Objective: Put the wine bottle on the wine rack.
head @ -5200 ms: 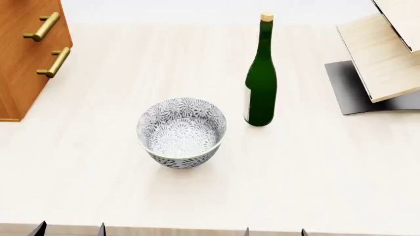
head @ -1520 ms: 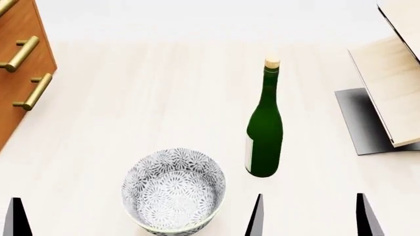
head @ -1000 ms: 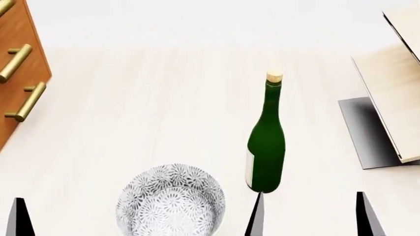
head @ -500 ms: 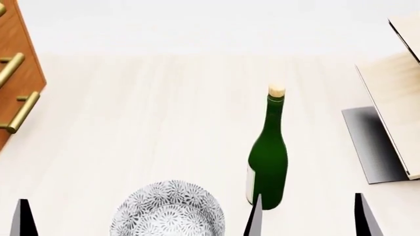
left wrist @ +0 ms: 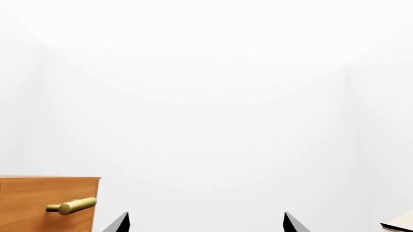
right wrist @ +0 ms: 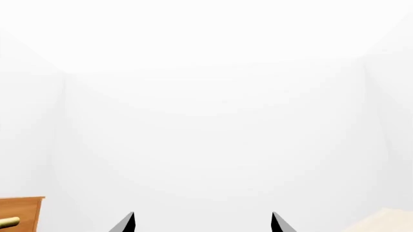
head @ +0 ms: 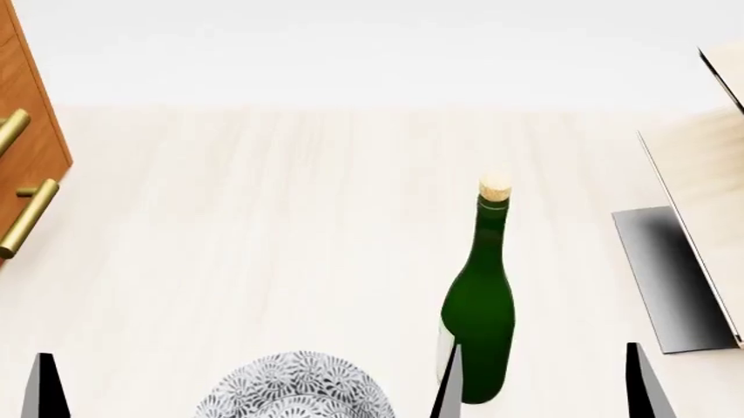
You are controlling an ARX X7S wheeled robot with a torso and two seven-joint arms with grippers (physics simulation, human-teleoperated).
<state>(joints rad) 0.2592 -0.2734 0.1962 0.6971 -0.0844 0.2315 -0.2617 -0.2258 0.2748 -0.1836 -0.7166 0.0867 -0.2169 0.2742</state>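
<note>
Head view has kept tilting up: wine bottle (head: 483,305) now sits lower in frame, upright on the table (head: 267,226), untouched, bowl (head: 296,387) nearly out. Wine rack (head: 698,226) well right of it. Right end effector (head: 541,383) and left end effector (left wrist: 205,223) both spread open, empty. Approach only, no grasp yet.

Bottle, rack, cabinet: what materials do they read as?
Wine bottle: glossy dark green glass by its sheen, with a tan cork-like stopper. Wine rack: pale matte wood-grain boards on a smooth grey, likely metal, base. Cabinet: warm brown wood with shiny brass-looking handles. All rendered, so judged by look only.
</note>
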